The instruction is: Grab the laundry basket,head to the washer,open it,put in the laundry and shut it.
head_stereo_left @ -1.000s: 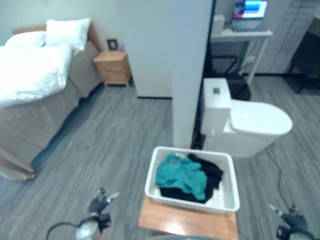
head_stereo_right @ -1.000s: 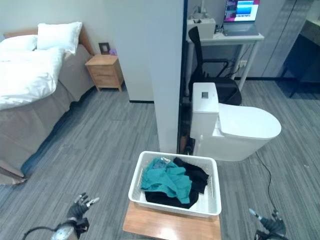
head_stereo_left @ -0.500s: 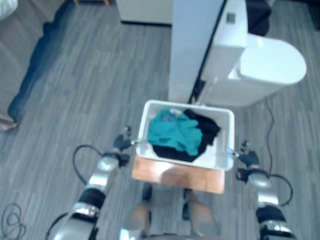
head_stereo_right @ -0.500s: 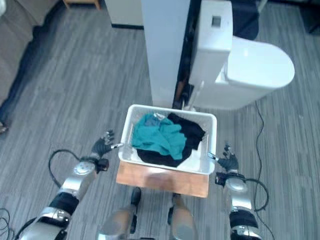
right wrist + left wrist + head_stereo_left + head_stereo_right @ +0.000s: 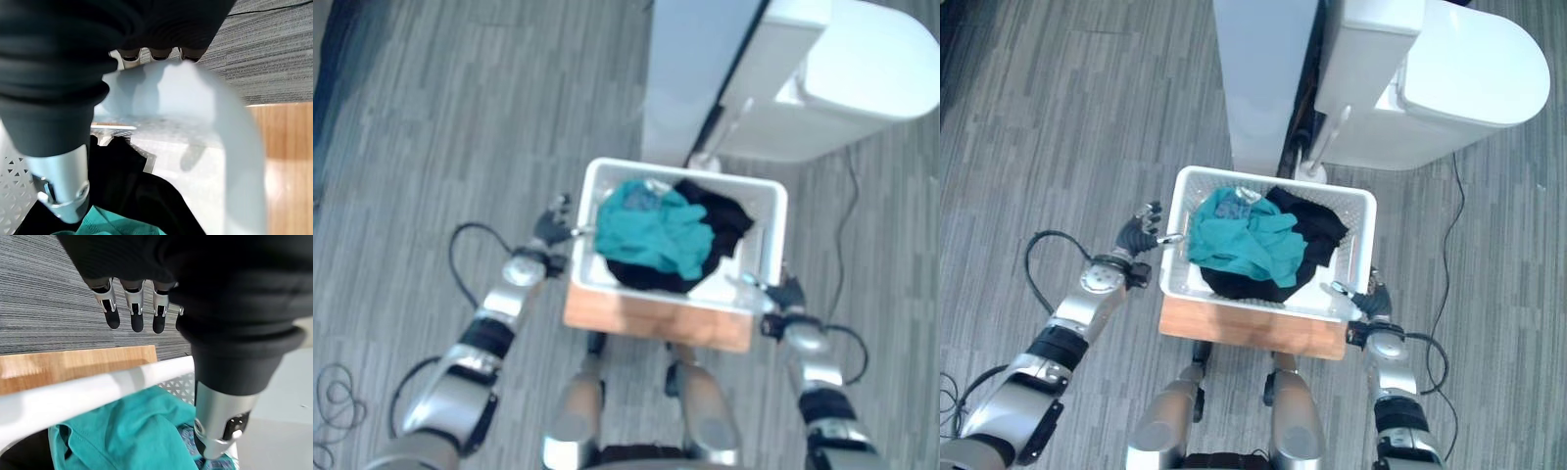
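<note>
A white laundry basket [image 5: 1263, 179] stands on a small wooden stool [image 5: 1253, 333], holding a teal garment [image 5: 1244, 240] and black clothes [image 5: 1317, 230]. My left hand [image 5: 1136, 235] is at the basket's left rim [image 5: 98, 387]. Its fingers [image 5: 136, 313] point forward at a slant outside the rim, and its thumb [image 5: 220, 421] reaches inside over the teal garment [image 5: 122, 431]. My right hand [image 5: 1371, 305] is against the basket's near right corner, with the rim [image 5: 220, 127] lying across it and the thumb [image 5: 63, 181] inside above the black clothes [image 5: 137, 196].
Just beyond the basket rises a pale partition wall [image 5: 1263, 78], with a white toilet [image 5: 1449, 78] to its right. Grey plank floor [image 5: 1058, 117] spreads out on the left.
The camera has tilted down, so the bed and the desk have left the picture. Both hands have come in and down from the sides to the basket's rim.
</note>
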### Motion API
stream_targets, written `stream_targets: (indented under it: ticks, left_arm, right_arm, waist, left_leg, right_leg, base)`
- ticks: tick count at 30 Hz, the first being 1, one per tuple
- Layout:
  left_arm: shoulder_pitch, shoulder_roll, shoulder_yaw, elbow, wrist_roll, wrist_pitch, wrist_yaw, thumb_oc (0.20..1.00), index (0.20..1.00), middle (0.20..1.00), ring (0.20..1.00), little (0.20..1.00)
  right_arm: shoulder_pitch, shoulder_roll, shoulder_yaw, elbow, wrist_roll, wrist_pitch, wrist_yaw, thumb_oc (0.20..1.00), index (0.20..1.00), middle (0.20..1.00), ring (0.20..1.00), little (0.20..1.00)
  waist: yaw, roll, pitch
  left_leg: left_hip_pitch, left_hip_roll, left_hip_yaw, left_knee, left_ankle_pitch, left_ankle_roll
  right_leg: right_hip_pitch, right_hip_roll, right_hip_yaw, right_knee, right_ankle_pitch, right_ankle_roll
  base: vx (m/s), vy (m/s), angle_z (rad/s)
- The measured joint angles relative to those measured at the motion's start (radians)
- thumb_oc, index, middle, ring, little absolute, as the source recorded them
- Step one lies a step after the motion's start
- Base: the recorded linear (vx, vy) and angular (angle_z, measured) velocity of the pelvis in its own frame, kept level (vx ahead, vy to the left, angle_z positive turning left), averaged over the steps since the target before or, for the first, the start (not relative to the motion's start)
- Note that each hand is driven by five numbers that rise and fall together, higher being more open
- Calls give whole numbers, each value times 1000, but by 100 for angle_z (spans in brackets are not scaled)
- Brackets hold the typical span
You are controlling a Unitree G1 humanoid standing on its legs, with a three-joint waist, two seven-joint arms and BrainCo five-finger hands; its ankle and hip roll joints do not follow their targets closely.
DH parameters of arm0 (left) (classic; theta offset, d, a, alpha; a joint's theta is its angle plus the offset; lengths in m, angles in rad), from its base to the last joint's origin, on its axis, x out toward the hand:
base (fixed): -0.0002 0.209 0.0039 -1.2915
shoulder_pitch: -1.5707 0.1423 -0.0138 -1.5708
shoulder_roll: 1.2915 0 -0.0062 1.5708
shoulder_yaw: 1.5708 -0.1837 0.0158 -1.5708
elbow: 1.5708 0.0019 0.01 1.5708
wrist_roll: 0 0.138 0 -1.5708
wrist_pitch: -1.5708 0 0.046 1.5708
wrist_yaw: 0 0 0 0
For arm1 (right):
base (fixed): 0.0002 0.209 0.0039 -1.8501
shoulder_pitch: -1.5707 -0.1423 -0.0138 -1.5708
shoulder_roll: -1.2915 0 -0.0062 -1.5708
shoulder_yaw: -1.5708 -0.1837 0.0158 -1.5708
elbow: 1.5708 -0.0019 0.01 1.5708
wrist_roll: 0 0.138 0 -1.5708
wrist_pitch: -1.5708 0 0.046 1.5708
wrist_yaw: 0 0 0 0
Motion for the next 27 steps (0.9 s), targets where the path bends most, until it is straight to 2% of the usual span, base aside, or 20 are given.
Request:
stream_targets:
  ticks: [1, 2, 6, 10, 13, 16, 23, 27]
  left_arm:
    - [-26, -1, -15, 46, 0, -1, 5, 1000, 1000, 1000, 1000, 1000]
    - [-95, 2, -90, 165, -5, 3, 5, 1000, 1000, 1000, 1000, 1000]
    - [-136, -3, -124, 195, -40, 7, -3, 1000, 1000, 1000, 1000, 1000]
    - [-285, 5, -249, 344, -42, 6, -14, 1000, 1000, 1000, 1000, 1000]
    - [-363, 7, -281, 417, -43, 6, -15, 1000, 1000, 1000, 1000, 1000]
    - [-410, 13, -281, 413, -42, -2, -13, 1000, 1000, 1000, 1000, 1000]
    - [-422, 24, -300, 412, -42, -1, -3, 1000, 1000, 1000, 1000, 1000]
    - [-423, 45, -302, 434, -42, -1, 6, 1000, 1000, 1000, 1000, 1000]
  right_arm:
    - [-19, 0, 6, 3, 0, 0, -2, 1000, 1000, 1000, 1000, 1000]
    - [-63, -5, 29, 19, 0, 0, -13, 1000, 1000, 1000, 1000, 1000]
    - [-112, -10, 42, 19, -1, 0, -17, 1000, 1000, 1000, 1000, 1000]
    - [-146, -40, 78, 24, -2, -1, -45, 1000, 1000, 1000, 1000, 1000]
    - [-176, -40, 84, 41, -4, -5, -53, 1000, 1000, 1000, 1000, 1000]
    - [-183, -40, 97, 40, -5, -11, -63, 1000, 1000, 1000, 1000, 1000]
    - [-198, 7, 101, 39, 25, -30, -58, 1000, 1000, 1000, 1000, 1000]
    - [-209, 6, 146, 39, 26, -31, -35, 1000, 1000, 1000, 1000, 1000]
  waist:
    - [0, 0, 0]
    - [-2, 0, 0]
    - [-7, 0, 0]
    - [-7, 0, 0]
    - [-9, 0, 0]
    - [-13, 1, 0]
    - [-13, 1, 0]
    - [-9, 1, 0]
  left_leg:
    - [0, -1, 1, 0, 0, 0]
    - [0, -1, 2, 0, 0, 0]
    - [-1, 0, 2, 0, 0, 0]
    - [-31, -4, 2, 0, 6, 2]
    - [-43, -3, 5, 0, 8, 0]
    - [-50, -2, 4, 0, 10, 0]
    - [-63, -5, 7, 0, 10, 1]
    - [-74, -5, 25, 0, 15, 0]
  right_leg:
    - [-1, 0, 0, 0, 0, 0]
    - [-1, 0, 5, 0, 3, 1]
    - [-3, 1, 6, 0, 3, 1]
    - [-32, -1, 11, 0, 10, 0]
    - [-49, 1, 15, 0, 13, -2]
    - [-53, 1, 12, 0, 13, -2]
    - [-71, -1, 17, 0, 18, -8]
    - [-89, 1, 27, 0, 25, -12]
  base:
    - [0, 0, 0]
    - [0, 0, 0]
    - [0, 0, 0]
    - [1, 0, -1]
    - [2, 1, -8]
    - [2, 2, 3]
    - [-1, 4, -3]
    - [6, 6, -9]
